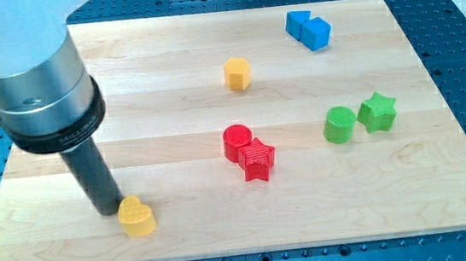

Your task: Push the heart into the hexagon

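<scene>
One rod, upright, view's lower left | my tip (pixel 110 211) touching yellow heart (pixel 137 216) | yellow hexagon (pixel 237 73) well apart | jaws: none fitted

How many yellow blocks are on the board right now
2. The yellow heart sits near the view's bottom left, right beside my tip. The yellow hexagon is up near the view's top centre. None appear hidden.

My tip (pixel 112 210) rests on the tabletop (pixel 175 239), touching the yellow heart (pixel 137 217) on its left side at the view's bottom left. The yellow hexagon (pixel 237 73) sits well apart, toward the view's top, above the red cylinder (pixel 237 141) and the red star (pixel 257 159)
</scene>
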Controlling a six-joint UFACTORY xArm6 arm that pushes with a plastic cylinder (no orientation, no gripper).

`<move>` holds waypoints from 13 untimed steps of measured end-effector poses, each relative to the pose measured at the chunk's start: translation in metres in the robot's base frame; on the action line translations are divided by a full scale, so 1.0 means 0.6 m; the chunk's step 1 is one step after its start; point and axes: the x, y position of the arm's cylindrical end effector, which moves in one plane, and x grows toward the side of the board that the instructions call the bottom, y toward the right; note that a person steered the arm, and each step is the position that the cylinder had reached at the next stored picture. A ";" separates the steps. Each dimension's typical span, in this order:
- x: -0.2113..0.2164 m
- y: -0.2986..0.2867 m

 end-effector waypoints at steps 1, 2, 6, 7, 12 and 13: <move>0.066 -0.003; 0.085 0.037; -0.023 0.168; -0.113 0.225; -0.192 0.092; -0.231 0.155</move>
